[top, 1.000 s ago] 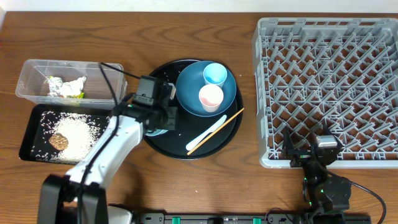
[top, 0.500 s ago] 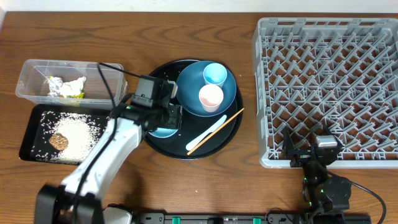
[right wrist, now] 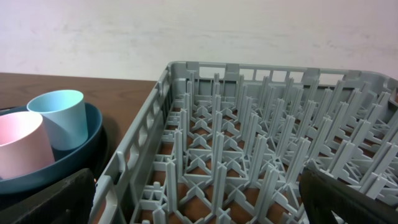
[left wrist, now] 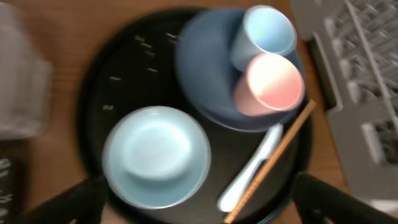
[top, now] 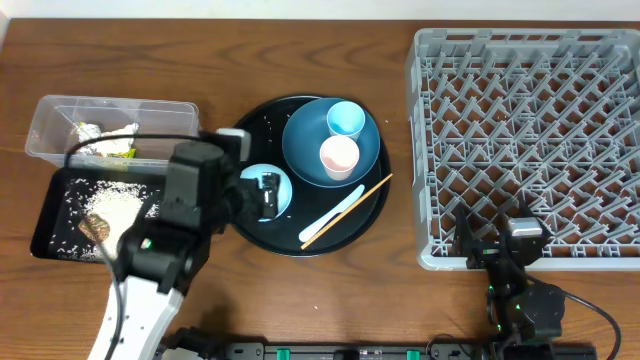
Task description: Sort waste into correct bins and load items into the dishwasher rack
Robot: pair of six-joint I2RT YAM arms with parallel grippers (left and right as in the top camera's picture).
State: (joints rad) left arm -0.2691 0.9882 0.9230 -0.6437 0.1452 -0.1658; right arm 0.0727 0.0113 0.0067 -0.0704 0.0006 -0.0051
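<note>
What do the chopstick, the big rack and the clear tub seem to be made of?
The chopstick looks like wood or bamboo: matte tan. The rack is likely moulded plastic: uniform dull grey lattice. The tub is likely thin plastic: see-through walls.

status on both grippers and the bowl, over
Left gripper open above bowl, nothing held. Right gripper open by rack. Bowl upright on round tray; rack empty. Nothing between tray and rack.
</note>
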